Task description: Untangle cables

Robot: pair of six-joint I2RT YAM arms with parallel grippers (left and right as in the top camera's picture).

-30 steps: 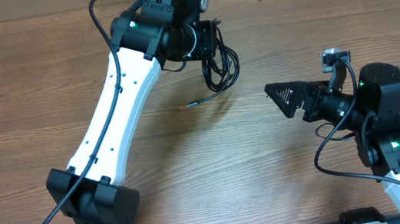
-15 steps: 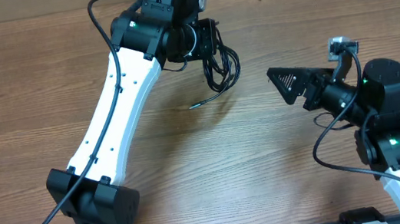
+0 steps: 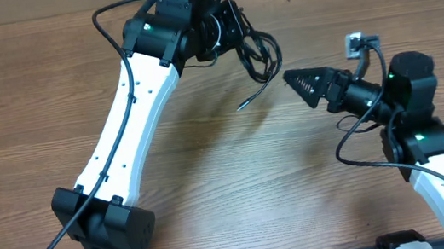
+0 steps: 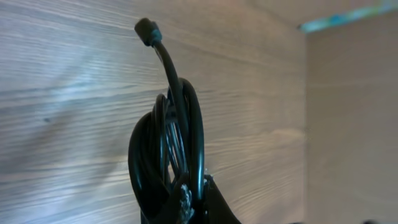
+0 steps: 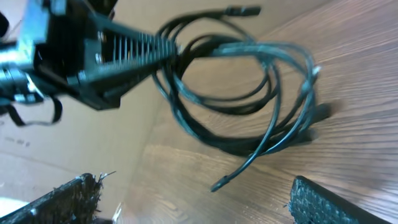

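A bundle of thin black cables point(image 3: 258, 58) hangs in loops from my left gripper point(image 3: 231, 30), which is shut on it above the far middle of the table. One loose plug end point(image 3: 242, 104) dangles lowest. In the left wrist view the coil point(image 4: 166, 146) rises from the jaws, a plug tip point(image 4: 147, 30) at the top. My right gripper point(image 3: 301, 88) is open and empty, just right of the bundle and pointing at it. In the right wrist view the loops point(image 5: 249, 93) hang ahead of the open fingers point(image 5: 199, 199), and the left gripper point(image 5: 112, 50) holds them.
The wooden table point(image 3: 213, 186) fills the overhead view. A pale cardboard-coloured surface point(image 5: 74, 143) shows behind the table edge in the right wrist view. The left arm point(image 3: 127, 120) stretches diagonally across the left half.
My left gripper has lifted and swung the bundle to the right. My right gripper has moved left and further back, closer to the hanging cables.
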